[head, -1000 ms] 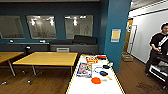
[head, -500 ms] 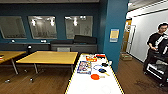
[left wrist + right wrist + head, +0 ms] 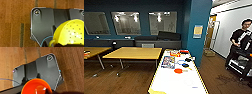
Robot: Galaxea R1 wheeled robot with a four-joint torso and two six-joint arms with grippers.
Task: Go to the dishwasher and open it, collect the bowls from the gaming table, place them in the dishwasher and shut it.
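A yellow perforated bowl [image 3: 70,33] hangs over the brown wood floor in the left wrist view, close under the camera, with my left gripper [image 3: 62,45] shut on its near rim. In the right wrist view an orange bowl [image 3: 36,87] is likewise carried above the floor, and my right gripper [image 3: 50,91] is shut on its edge, a dark finger overlapping the rim. The dishwasher is out of view.
A long white table with a yellow edge [image 3: 169,82] stands straight ahead, with several colourful items on it. Wooden tables [image 3: 134,53] are to the left and a blue pillar [image 3: 197,30] to the right. A person with a control rig [image 3: 241,37] stands at the far right on open wood floor.
The whole head view has shifted slightly, so the camera has moved. The person at the right has changed stance a little. Table and pillar keep their places.
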